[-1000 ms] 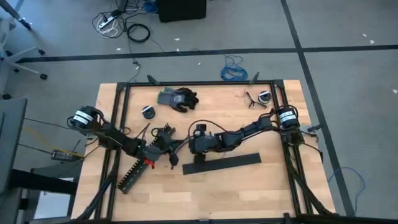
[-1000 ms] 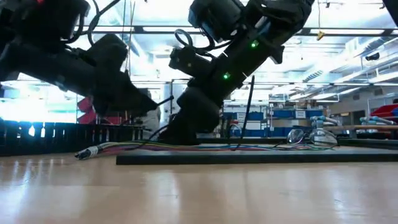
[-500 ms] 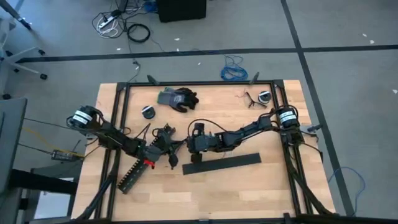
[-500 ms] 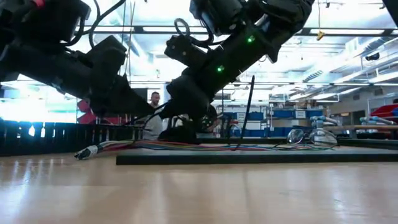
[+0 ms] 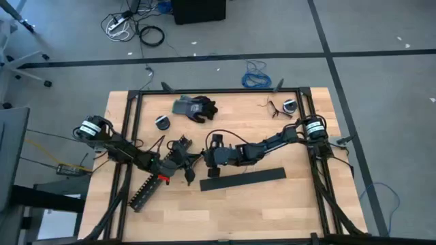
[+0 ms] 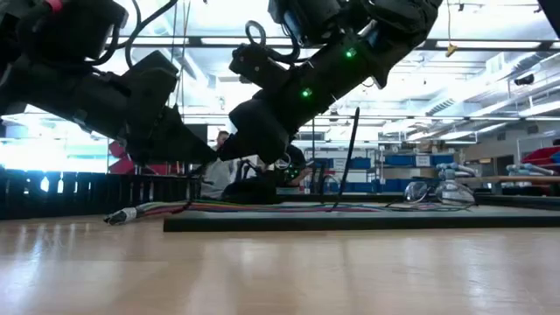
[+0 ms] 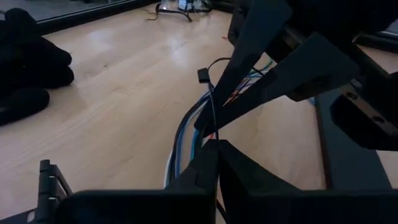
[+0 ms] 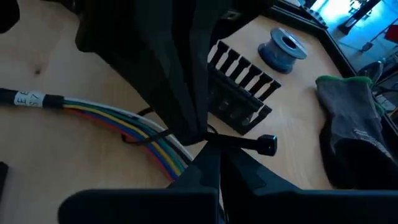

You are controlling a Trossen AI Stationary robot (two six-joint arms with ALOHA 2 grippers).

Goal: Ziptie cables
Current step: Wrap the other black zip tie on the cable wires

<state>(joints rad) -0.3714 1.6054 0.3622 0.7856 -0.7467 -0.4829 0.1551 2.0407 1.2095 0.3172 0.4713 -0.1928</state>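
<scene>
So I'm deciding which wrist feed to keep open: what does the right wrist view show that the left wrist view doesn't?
Only the right wrist view shows the slotted duct, a grey spool, a grey glove and the white label on the cables. Both wrist views show a thin ziptie strand and its small head. Both show the wire bundle on the wooden table and the two end effectors, left and right, shut and meeting over it.
</scene>
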